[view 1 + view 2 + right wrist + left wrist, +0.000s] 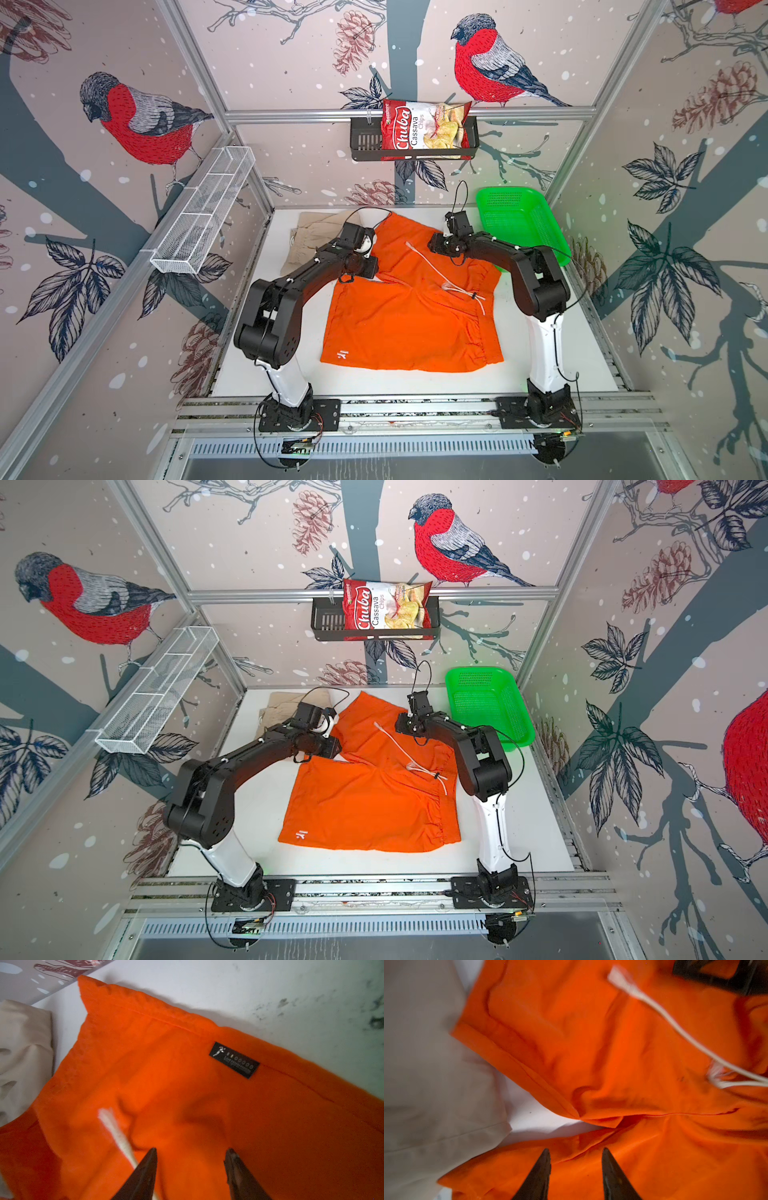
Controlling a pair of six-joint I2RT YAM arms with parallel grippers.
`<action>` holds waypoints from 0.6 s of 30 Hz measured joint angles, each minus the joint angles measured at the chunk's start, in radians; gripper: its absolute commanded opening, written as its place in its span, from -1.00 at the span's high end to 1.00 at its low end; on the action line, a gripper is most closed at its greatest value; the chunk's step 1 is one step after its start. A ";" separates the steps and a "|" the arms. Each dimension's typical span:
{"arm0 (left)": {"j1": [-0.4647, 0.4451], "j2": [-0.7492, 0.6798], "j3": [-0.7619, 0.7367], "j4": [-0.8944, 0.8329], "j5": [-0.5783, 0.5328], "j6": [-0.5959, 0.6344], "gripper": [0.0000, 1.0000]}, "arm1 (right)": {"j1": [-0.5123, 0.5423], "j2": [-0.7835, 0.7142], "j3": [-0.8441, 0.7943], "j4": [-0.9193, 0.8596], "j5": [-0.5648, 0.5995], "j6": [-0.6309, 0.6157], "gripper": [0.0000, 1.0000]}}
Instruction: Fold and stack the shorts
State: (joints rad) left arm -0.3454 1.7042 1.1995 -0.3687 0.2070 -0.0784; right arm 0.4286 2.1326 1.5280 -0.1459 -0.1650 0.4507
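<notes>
- my left claw (576, 1150) is open over the orange shorts (411, 316), with nothing between its tips.
- my right claw (191, 1149) is open too, over the far leg of that pair. the white drawstring (116, 1128) runs past one tip.
- the orange shorts lie spread mid-table (540, 365), with the dark tag (234, 1060) near the far hem.
- the beige shorts (316, 232) lie folded at the far left corner, just beside the orange pair and partly under my left arm.
</notes>
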 measured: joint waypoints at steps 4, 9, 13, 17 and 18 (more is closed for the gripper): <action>0.008 -0.032 0.019 0.025 -0.001 -0.028 0.18 | 0.059 -0.149 -0.066 0.015 0.005 0.001 -0.09; 0.021 -0.029 0.024 0.055 0.000 -0.083 0.18 | 0.171 -0.235 -0.190 0.042 0.011 0.040 -0.08; 0.024 0.005 0.024 0.087 0.017 -0.112 0.19 | 0.259 -0.219 -0.258 0.066 -0.001 0.079 -0.08; 0.026 0.045 0.028 0.114 0.030 -0.133 0.17 | 0.293 -0.169 -0.295 0.092 0.000 0.102 -0.08; 0.026 0.063 0.037 0.117 0.029 -0.139 0.16 | 0.298 -0.162 -0.308 0.095 0.000 0.106 -0.07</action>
State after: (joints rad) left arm -0.3191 1.7676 1.2369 -0.2520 0.2356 -0.2173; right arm 0.7265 1.9705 1.2201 -0.0509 -0.1650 0.5564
